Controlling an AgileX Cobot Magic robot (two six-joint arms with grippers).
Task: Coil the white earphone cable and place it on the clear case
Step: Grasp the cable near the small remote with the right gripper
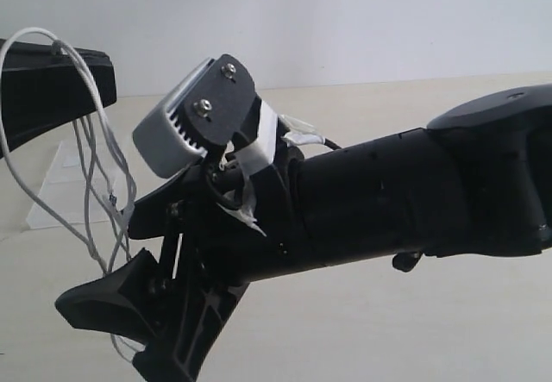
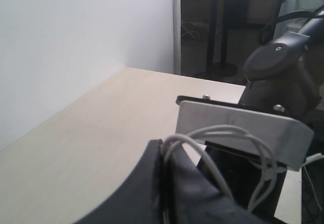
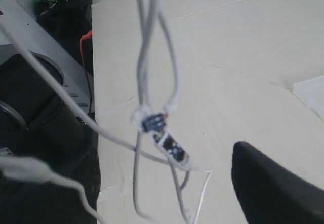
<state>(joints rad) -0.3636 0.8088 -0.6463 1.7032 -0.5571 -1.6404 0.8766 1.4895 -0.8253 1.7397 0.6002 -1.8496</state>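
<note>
The left end effector is closed on the white earphone cable. In the exterior view it hangs in the air above the clear case, and the wire arcs out of the pinched tips in a loop. Several slack strands drop from there in front of the case, clear of its surface. The left wrist view confirms the grip: the cable comes out of the seam between the dark fingers and curves over in two or three loops.

The case lies flat on the pale table, with nothing resting on it that can be made out.

The right end effector sits lower and nearer the camera than the case. Its two black fingers are spread apart — both point sideways, one above the other. The hanging strands pass close by the upper finger, and whether they touch it cannot be told. The silver wrist camera housing rides on top of that arm.

In the right wrist view the strands dangle freely, and the small inline piece hangs among them beside a knot-like crossing. One black fingertip shows near it — not touching the wire.
</note>
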